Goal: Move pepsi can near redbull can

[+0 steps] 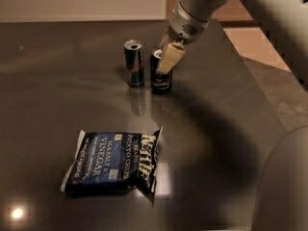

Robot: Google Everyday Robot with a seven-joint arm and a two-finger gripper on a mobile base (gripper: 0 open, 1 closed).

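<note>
Camera view, single angle. Gripper (163,64) comes in from the far right on a grey arm and sits over the pepsi can (161,82). One pale finger (171,59) lies across the can's upper front; the other is hidden behind it, and the jaws are opening around the can near its rim. Pepsi can stands upright on the dark table (231,129), far centre, just right of the redbull can (134,64), with a narrow gap between them, not touching. Redbull can upright too. Blue chip bag (113,162) lies flat near the front, left of centre, well apart from both cans.

Handling, as judgement: pepsi can is stiff thin metal, light if empty, with smooth, slippery sides that dent under a hard squeeze. Best hold is across the upper body just below the rim, kept vertical. Table looks glossy, so the can could skate or tip into the slim redbull can, which would topple easily.
</note>
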